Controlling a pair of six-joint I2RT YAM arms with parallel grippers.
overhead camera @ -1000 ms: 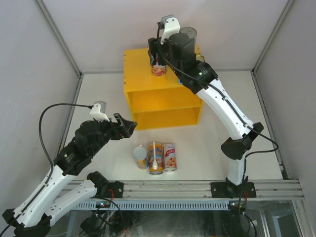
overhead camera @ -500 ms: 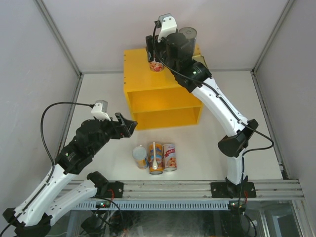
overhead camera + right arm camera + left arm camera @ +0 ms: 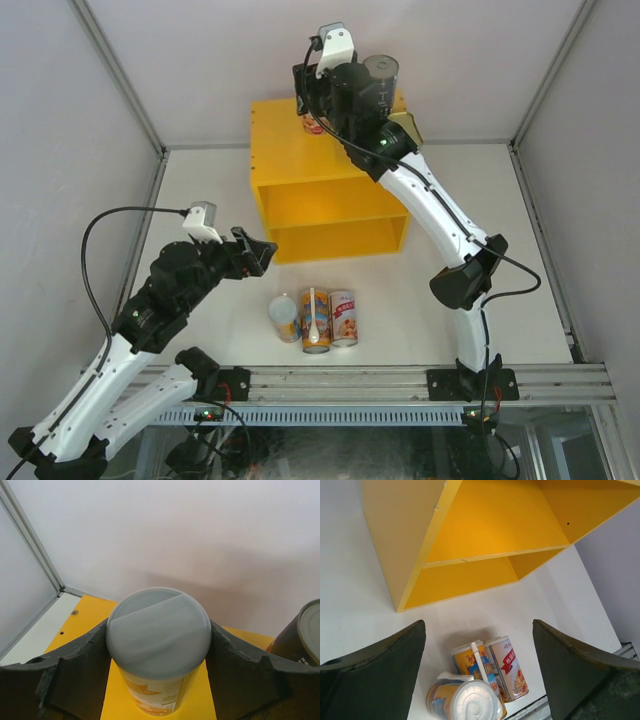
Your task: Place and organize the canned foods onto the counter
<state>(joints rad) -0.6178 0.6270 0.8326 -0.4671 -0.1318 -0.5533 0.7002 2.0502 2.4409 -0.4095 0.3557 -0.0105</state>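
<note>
Room: white-walled booth, white table (image 3: pixel 200 190), with me looking on from the arms' side.
Counter: bright yellow wooden box (image 3: pixel 300 165) with a flat top and two open front compartments, one above the other. It sits beneath the right gripper and ahead of the left one.
Right gripper: (image 3: pixel 159 650) clamped on a can, one finger on each side of it.
Gripped can: (image 3: pixel 159 630) has a plain grey lid and a pale label with orange print low on its side. From overhead it looks white and red. It is held upright over the counter's top near the back edge; whether its base touches, I can't tell.
Dark grey can: (image 3: pixel 300 635) upright just beyond the right gripper's outer finger, with a pale lid and a dark side.
Left gripper: (image 3: pixel 479 670) jaws wide apart with nothing between them, above the table.
Spoon can: (image 3: pixel 472 661) orange and blue, a white spoon along its side, right below the left gripper.
Upright can: (image 3: pixel 467 702) orange-blue, white ribbed lid facing the left gripper, touching the spoon can.
Lying white-red can: (image 3: pixel 511 667) pressed against the spoon can's other side.
Writing: a red ribbon with white characters on that white-red can, too small for me to read.
</note>
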